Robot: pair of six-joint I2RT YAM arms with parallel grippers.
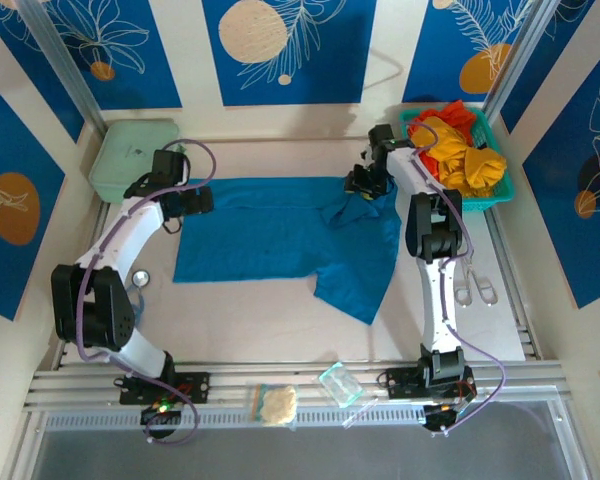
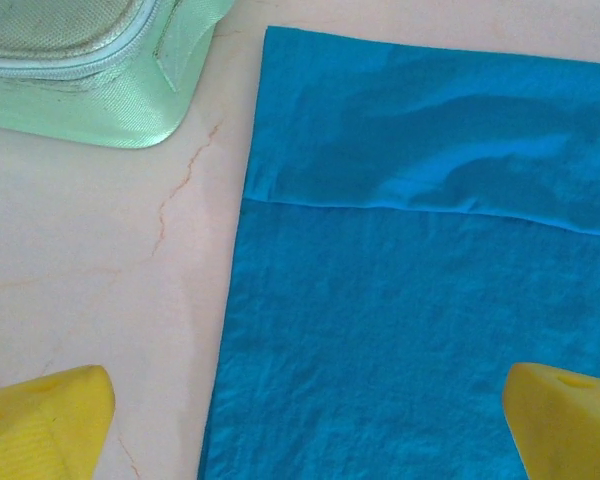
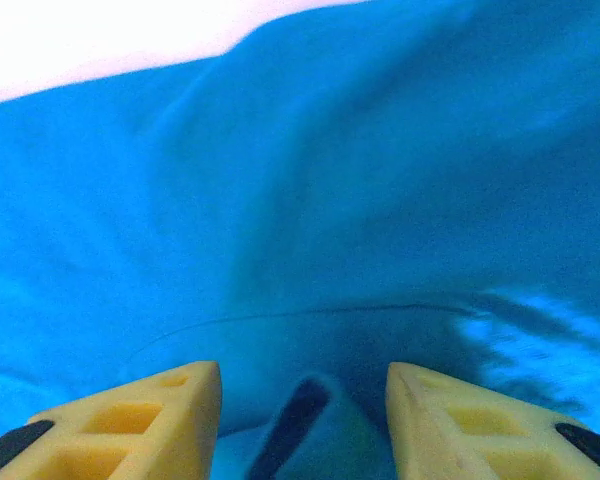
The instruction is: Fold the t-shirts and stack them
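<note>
A teal-blue t-shirt (image 1: pixel 270 235) lies mid-way across the table (image 1: pixel 250 315), the left gripper (image 1: pixel 202 200) at its left edge and the right gripper (image 1: pixel 363 183) perhaps touching its far-right corner.

close under my right end effector (image 3: pixel 303 380) the teal t-shirt (image 3: pixel 280 200) is blurred, its edges cut off. left of that t-shirt in my left wrist view, the green case (image 2: pixel 80 80) runs off the top edge.

My left arm (image 1: pixel 126 228) and my right arm (image 1: pixel 435 300) have white links and black joints. A purple cable (image 1: pixel 78 320) runs along each. My fingers (image 3: pixel 145 415) are yellow wedges with hollow cells.
</note>
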